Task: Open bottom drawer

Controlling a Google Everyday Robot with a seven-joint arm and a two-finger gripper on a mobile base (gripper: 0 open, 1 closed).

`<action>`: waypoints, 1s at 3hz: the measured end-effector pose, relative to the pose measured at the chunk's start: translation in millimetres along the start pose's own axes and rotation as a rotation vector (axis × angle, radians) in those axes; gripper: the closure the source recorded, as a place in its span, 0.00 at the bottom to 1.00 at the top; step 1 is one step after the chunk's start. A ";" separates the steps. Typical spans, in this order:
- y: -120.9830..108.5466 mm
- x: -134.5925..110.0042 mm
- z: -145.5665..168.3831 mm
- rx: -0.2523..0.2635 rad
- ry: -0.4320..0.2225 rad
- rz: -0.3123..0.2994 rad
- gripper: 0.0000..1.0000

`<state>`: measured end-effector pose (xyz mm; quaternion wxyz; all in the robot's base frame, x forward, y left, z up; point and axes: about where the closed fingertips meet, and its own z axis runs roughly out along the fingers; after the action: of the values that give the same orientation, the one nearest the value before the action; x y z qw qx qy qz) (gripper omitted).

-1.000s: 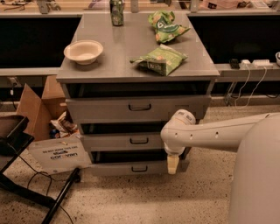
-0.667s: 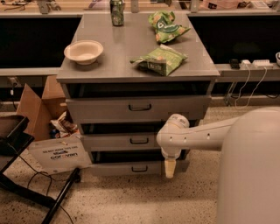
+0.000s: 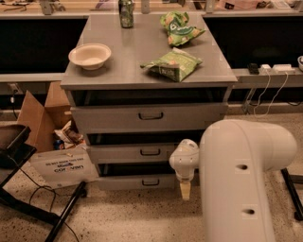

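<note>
The bottom drawer [image 3: 137, 182] is the lowest and narrowest grey front of three in the grey cabinet, with a small dark loop handle [image 3: 150, 182]. It stands slightly out, with a dark gap above it. My gripper [image 3: 185, 190] hangs from the white arm at the right end of this drawer front, pointing down toward the floor, about a hand's width right of the handle.
The mid drawer [image 3: 142, 153] and top drawer [image 3: 147, 116] sit above. On the cabinet top are a bowl [image 3: 90, 56], two green bags [image 3: 173, 64] and a can [image 3: 126, 10]. A cardboard box [image 3: 40, 116], a white sign [image 3: 64, 168] and a black stand [image 3: 28, 198] lie at the left.
My arm has swung left and nearer the camera, so its white body now fills the lower right. The gripper has shifted down in front of the bottom drawer. The drawers look unchanged.
</note>
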<state>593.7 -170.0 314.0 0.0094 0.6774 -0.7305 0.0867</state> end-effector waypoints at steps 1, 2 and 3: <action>-8.1 -5.4 62.8 -0.034 0.019 -0.034 0.00; -18.2 -13.6 103.6 -0.064 0.023 -0.051 0.00; -23.0 -19.9 127.4 -0.087 0.007 -0.041 0.18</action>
<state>631.4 -169.7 188.6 0.0429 0.6910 -0.7193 0.0570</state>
